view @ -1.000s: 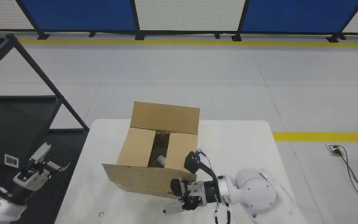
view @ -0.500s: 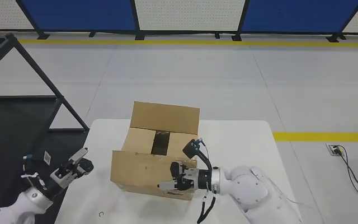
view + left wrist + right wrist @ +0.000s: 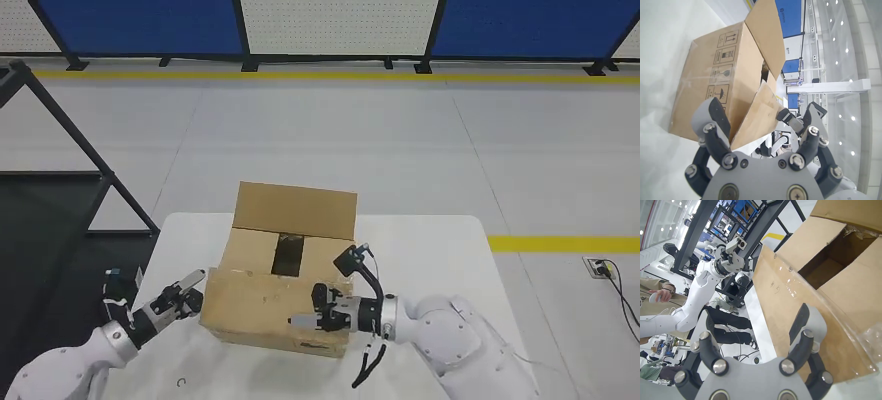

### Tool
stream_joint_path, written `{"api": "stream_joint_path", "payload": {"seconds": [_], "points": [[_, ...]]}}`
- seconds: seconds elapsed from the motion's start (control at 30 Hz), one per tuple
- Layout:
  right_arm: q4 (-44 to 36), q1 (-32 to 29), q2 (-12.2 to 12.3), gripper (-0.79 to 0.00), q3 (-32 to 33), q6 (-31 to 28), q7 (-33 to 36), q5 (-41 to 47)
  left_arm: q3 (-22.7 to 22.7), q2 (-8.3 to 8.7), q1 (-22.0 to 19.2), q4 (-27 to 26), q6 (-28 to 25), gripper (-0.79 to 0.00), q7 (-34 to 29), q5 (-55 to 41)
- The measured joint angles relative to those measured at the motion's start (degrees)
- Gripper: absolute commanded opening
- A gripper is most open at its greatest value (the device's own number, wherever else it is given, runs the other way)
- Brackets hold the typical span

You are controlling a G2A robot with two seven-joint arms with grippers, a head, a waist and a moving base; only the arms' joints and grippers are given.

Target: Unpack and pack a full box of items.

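— Left jaws?
— Released, spread astride the near flap [image 3: 757, 117] at the box's [image 3: 252, 258] left corner.
— Right jaws?
— Released too, one pad [image 3: 800, 321] against that flap's taped face.
— Progress?
— Probably late, closing up: side flaps folded in, near flap half raised, far flap [image 3: 296, 210] upright, yet to fold. Contents hidden.
— Lie of the box?
— On the surface [image 3: 430, 250], mouth up, long axis along the near flap's fold.

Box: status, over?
Left gripper open at front flap corner. Right gripper open, one finger on that flap. Box on table, side flaps folded in, far flap open.
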Motion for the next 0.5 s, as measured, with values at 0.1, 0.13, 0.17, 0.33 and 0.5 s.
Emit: {"api": "stream_joint_path", "payload": {"seconds": [0.1, 0.13, 0.17, 0.33, 0.5], "points": [[0.07, -0.02, 0.05, 0.000, 0.21, 0.08, 0.18, -0.13, 0.85, 0.00, -0.12, 0.01, 0.04, 0.000, -0.24, 0.12], [0.08, -0.02, 0.06, 0.000, 0.27, 0.06, 0.23, -0.13, 1.00, -0.01, -0.10, -0.05, 0.01, 0.000, -0.18, 0.17], [0.10, -0.03, 0.07, 0.000, 0.34, 0.01, 0.30, -0.11, 1.13, -0.01, -0.06, -0.15, -0.04, 0.000, -0.08, 0.21], [0.23, -0.01, 0.12, 0.000, 0.61, -0.16, 0.53, -0.02, 0.11, 0.12, 0.37, -1.07, -0.34, 0.000, 0.47, -0.43], [0.55, 0.02, 0.10, 0.000, 0.73, -0.21, -0.02, -0.05, -3.75, 0.40, 0.44, -1.06, -0.77, 0.000, 2.38, -2.06]]}}
